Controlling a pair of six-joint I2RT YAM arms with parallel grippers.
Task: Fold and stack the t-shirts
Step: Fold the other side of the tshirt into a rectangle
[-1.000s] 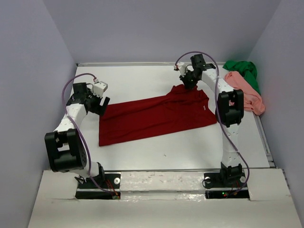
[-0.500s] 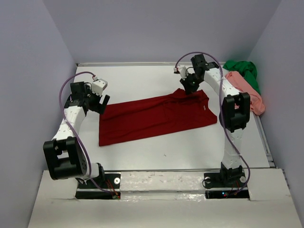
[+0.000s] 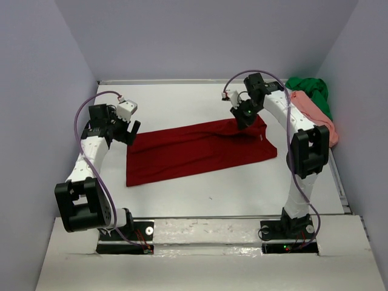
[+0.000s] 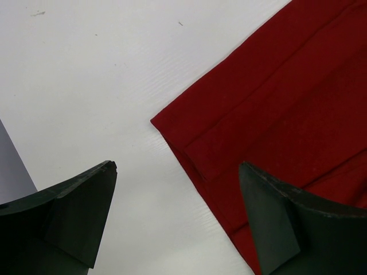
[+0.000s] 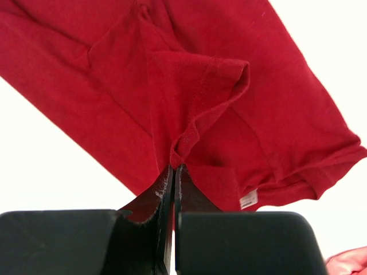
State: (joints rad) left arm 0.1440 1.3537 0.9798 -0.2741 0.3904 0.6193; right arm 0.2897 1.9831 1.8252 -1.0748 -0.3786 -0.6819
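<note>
We see right pincer [image 5: 173, 167] clenched on dark red t-shirt [image 3: 194, 149], left pincer [image 4: 178, 165] released, green t-shirt [image 3: 310, 88] half hidden, upper right

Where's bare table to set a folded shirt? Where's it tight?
Bare table behind the red shirt, to the back wall; another strip between its near edge and the arm bases. Crowded: far right corner, pink shirt piled against green shirt.

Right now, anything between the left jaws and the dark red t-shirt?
Nothing in the way. In the left wrist view the open left jaws frame the corner of the dark red t-shirt, with only bare white table beside it.
</note>
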